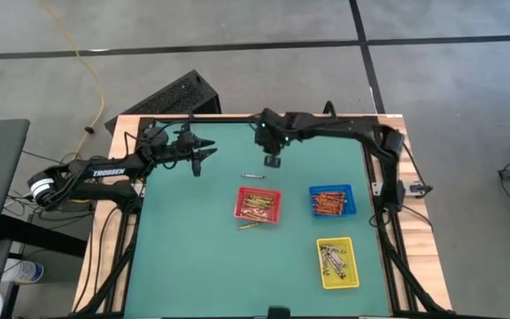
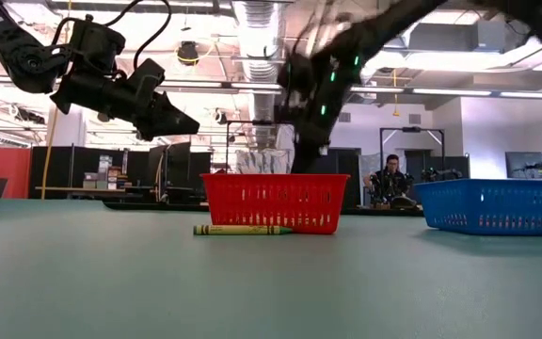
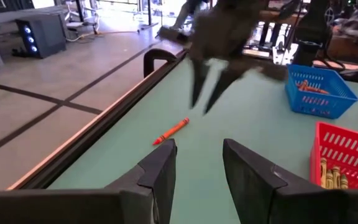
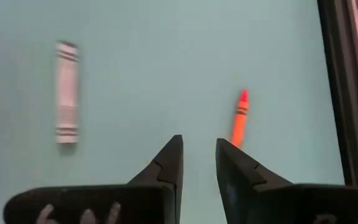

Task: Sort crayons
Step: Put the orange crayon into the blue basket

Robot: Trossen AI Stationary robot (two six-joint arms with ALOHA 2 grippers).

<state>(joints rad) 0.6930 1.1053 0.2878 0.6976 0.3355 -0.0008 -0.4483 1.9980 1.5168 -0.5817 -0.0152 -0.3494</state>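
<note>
My right gripper (image 1: 273,160) hovers over the far middle of the green table, fingers pointing down and a little apart, empty. An orange-red crayon (image 4: 239,118) lies on the mat just beyond its fingertips and also shows in the left wrist view (image 3: 171,130). A grey crayon (image 1: 251,176) lies flat nearby, and shows in the right wrist view too (image 4: 66,92). My left gripper (image 3: 197,168) is open and empty, raised over the table's far left (image 1: 204,157). A yellowish crayon (image 2: 238,229) lies on the mat by the red tray's near side.
A red tray (image 1: 258,205), a blue tray (image 1: 331,202) and a yellow tray (image 1: 338,262) stand on the mat, each with several crayons inside. The table's raised dark edge (image 3: 104,124) runs along the far side. A person sits in the room behind (image 2: 390,179).
</note>
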